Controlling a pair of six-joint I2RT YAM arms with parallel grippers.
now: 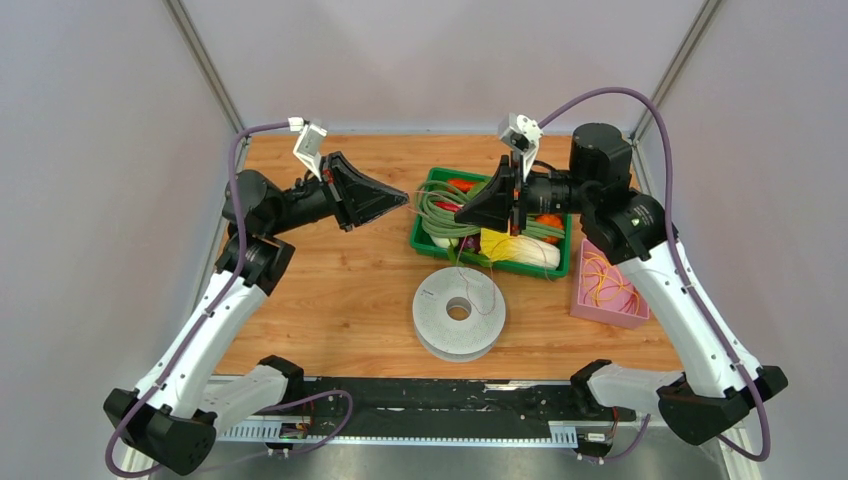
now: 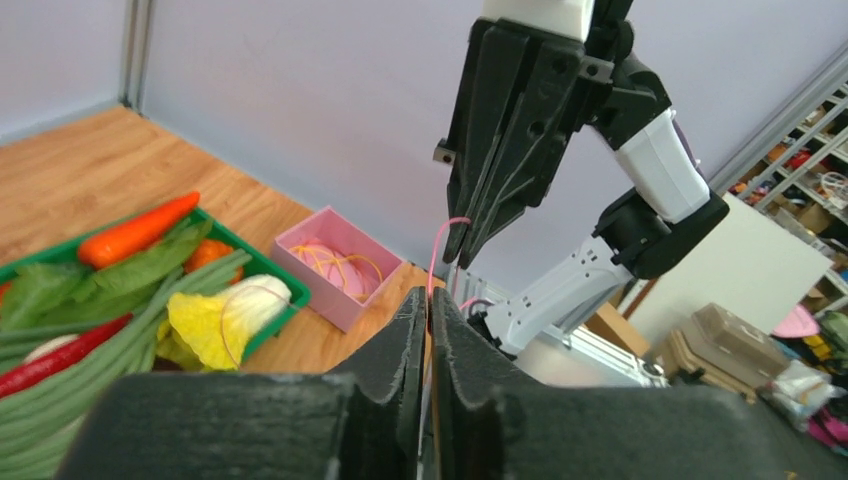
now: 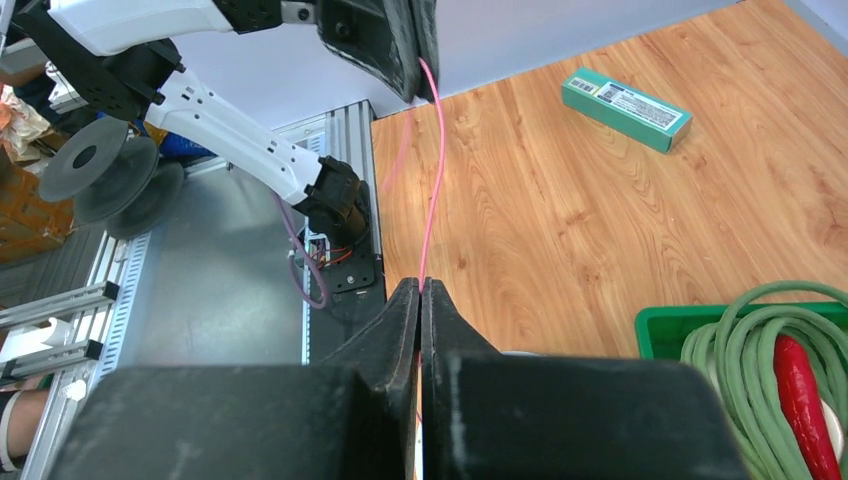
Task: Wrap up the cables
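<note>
Cable point(image 3: 436, 190): a thin pink strand stretched in the air between my two fingertip pairs. From the right pair a hair-thin line drops to the flat round light-grey spool point(image 1: 435, 320), which lies on the wooden table point(image 1: 330, 290) just in front of the green tray point(image 1: 418, 235) of vegetables. My left gripper point(image 2: 428, 300) is pinched closed on one end of the strand and my right gripper point(image 3: 420, 290) is pinched closed on the other. The tips face each other, near but apart, raised above the tray's left edge. The pink box point(image 1: 580, 300) of looped yellow strands sits to the tray's right.
</note>
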